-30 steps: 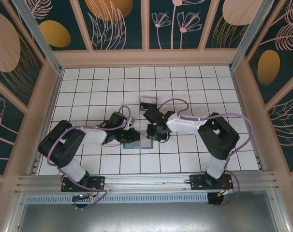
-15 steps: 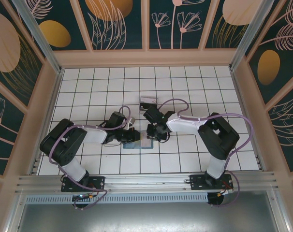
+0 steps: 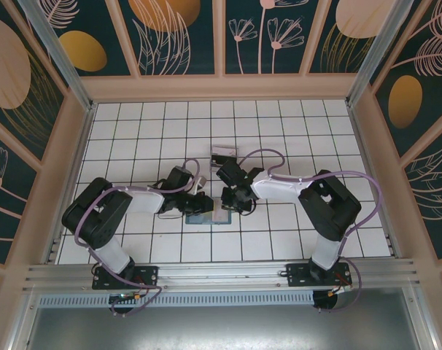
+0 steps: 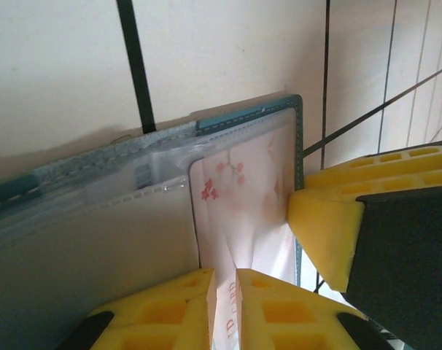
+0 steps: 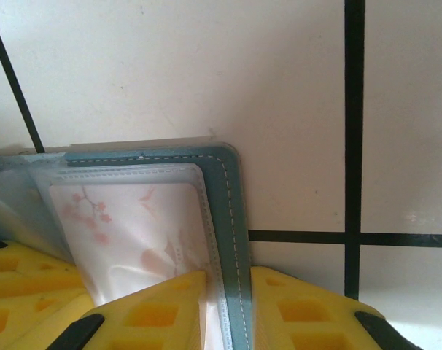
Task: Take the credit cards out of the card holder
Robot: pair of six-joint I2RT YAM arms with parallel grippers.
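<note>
The teal card holder [image 3: 205,217] lies open on the tiled floor between both arms. In the left wrist view its stitched teal rim [image 4: 297,138] frames clear sleeves. A pale credit card [image 4: 243,197] with pink blossoms sits in the right-hand sleeve. My left gripper [image 4: 222,281] is slightly open over that card's near end, and printed letters show between the yellow fingers. My right gripper [image 5: 228,281] is shut on the holder's teal edge [image 5: 225,189], beside the same blossom card [image 5: 126,226]. From above, the left gripper [image 3: 195,206] and right gripper [image 3: 232,206] meet over the holder.
A small clear box [image 3: 222,154] sits one tile behind the holder. The right gripper's yellow finger [image 4: 330,226] is close beside the left gripper. Raised dark patterned walls [image 3: 221,87] ring the tiled floor.
The left arm has edged slightly to the right over the holder. The right arm and the holder have stayed in place.
</note>
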